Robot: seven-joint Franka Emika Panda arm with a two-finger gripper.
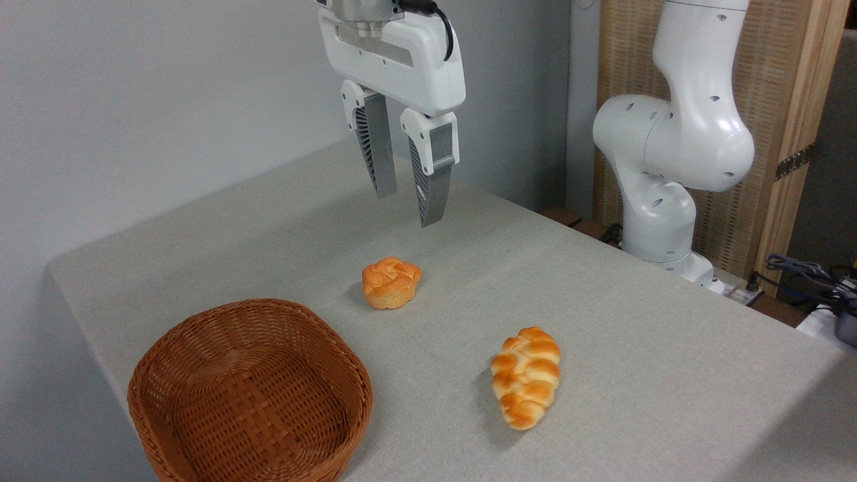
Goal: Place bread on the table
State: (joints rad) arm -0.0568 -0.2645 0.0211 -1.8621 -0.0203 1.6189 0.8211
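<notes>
The bread [526, 377], a long braided loaf with golden-brown knobs, lies flat on the grey-beige table [636, 321] at the front right of centre. My gripper [408, 209] hangs well above the table's middle, behind and to the left of the loaf, fingers pointing down. Its fingers stand apart and nothing is between them. It touches neither the loaf nor the table.
A small round orange bun [391, 282] sits on the cloth below and slightly in front of the gripper. A brown wicker basket [251, 395], with nothing inside, stands at the front left. The arm's white base [659, 201] rises at the table's far right edge.
</notes>
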